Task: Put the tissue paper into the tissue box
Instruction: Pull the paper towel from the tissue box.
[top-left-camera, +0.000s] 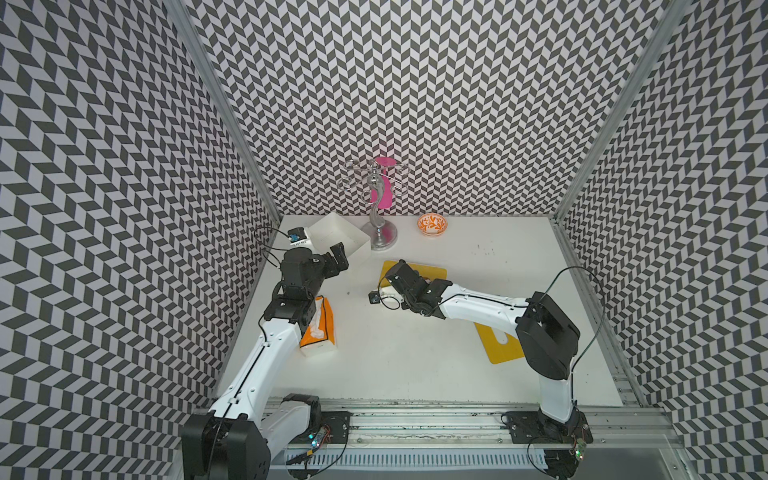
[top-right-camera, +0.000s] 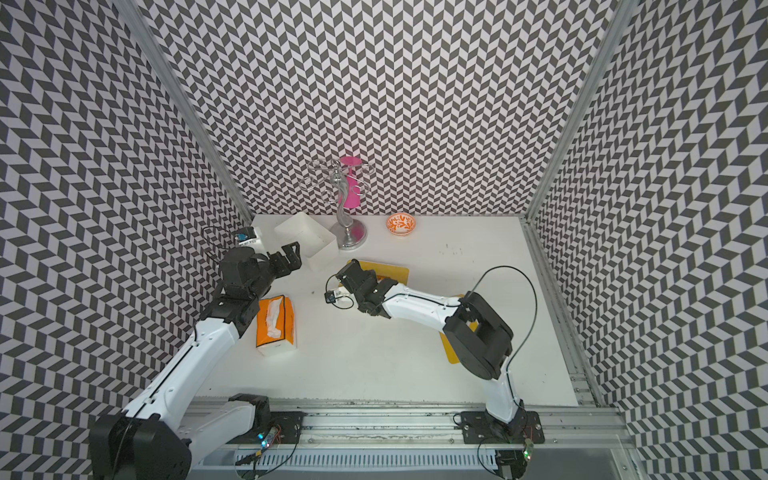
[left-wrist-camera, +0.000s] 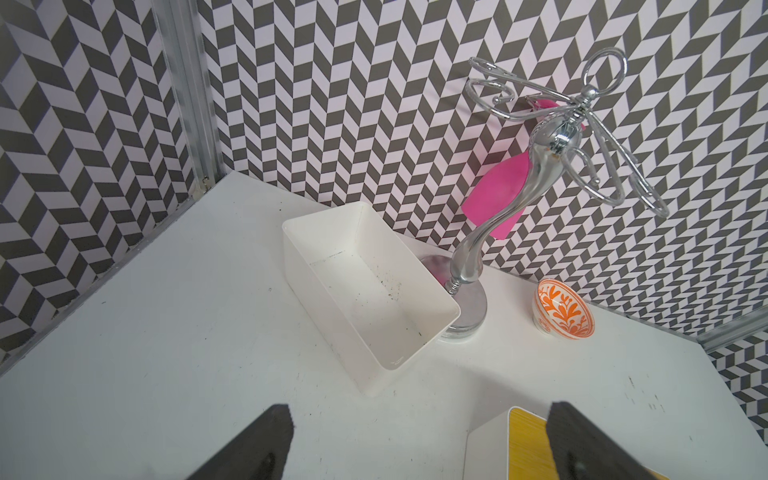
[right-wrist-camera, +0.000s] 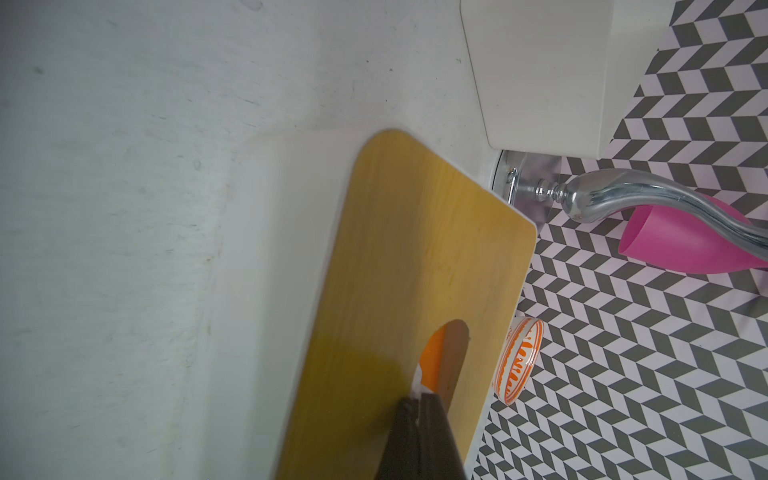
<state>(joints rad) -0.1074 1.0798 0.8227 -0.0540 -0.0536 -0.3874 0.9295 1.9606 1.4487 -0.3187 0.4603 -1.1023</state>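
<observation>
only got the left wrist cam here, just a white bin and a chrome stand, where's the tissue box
Observer: The tissue box is the white one with the yellow lid, its corner at the bottom right of your view.
Operator: slot facing up
Observer: Yes, slot up, with white tissue showing in it.
Operator: and the right gripper
Observer: The right gripper is shut at the slot in the yellow lid, with the white and orange tissue pack showing inside.

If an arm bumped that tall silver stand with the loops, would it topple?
Probably not easily: the silver stand rests on a broad round base, though its looped arms and the pink cup hanging there put weight high. It looks like polished metal, so likely stiff, fairly heavy and slippery to pinch.
</observation>
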